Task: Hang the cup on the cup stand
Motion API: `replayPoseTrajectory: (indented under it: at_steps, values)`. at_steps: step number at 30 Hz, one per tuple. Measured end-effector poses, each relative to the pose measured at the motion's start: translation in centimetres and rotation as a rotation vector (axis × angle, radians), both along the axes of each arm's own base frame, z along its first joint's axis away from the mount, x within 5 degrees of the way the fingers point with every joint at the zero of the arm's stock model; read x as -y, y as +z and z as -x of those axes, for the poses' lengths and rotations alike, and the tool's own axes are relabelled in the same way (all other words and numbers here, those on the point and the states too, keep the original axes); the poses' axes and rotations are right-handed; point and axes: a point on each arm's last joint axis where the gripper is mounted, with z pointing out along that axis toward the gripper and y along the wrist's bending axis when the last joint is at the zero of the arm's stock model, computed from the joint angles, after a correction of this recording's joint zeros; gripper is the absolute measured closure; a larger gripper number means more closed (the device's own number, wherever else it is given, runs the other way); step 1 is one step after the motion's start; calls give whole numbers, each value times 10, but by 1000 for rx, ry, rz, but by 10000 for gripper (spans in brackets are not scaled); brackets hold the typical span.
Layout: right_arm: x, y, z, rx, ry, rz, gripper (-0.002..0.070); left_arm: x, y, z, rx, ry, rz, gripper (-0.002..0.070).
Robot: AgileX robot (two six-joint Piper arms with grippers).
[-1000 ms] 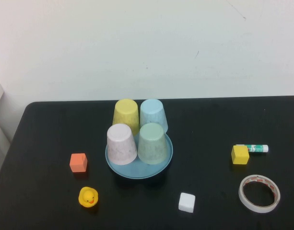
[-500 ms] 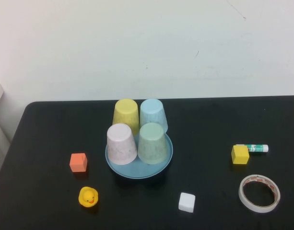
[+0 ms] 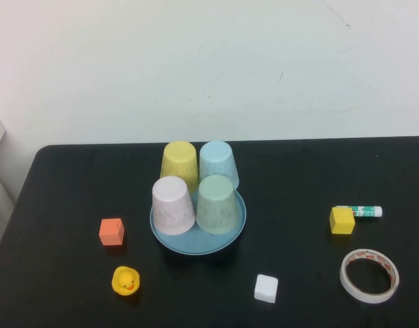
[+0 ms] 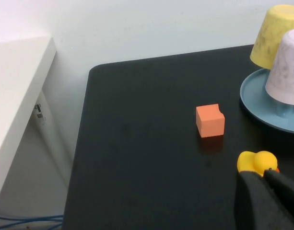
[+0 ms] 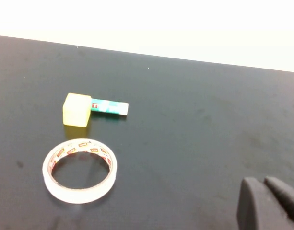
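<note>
The cup (image 3: 218, 203), pale mint green, stands upside down on the front right of the cup stand (image 3: 195, 247), a round blue dish. A yellow cup (image 3: 180, 162), a light blue cup (image 3: 219, 161) and a pale lilac cup (image 3: 172, 203) sit inverted on the same dish and hide its pegs. Neither arm shows in the high view. My left gripper (image 4: 262, 173) is shut and empty near the table's front left, just short of the rubber duck (image 4: 256, 162). Over bare table at the right, my right gripper (image 5: 262, 181) is shut on nothing.
An orange cube (image 3: 111, 231) and the duck (image 3: 126, 281) lie left of the stand. A white cube (image 3: 266, 288) sits in front of it. At the right are a yellow cube (image 3: 342, 220), a glue stick (image 3: 363, 211) and a tape roll (image 3: 370, 275). A white shelf (image 4: 17, 100) stands beside the table's left edge.
</note>
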Motion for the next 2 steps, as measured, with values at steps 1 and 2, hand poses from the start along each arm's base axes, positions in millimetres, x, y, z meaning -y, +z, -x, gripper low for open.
replayPoseTrajectory:
  at_steps: [1,2]
  values:
    - [0,0,0,0,-2,0,676,0,0,0,0,0,0,676]
    - [0,0,0,0,-2,0,676,0,0,0,0,0,0,676]
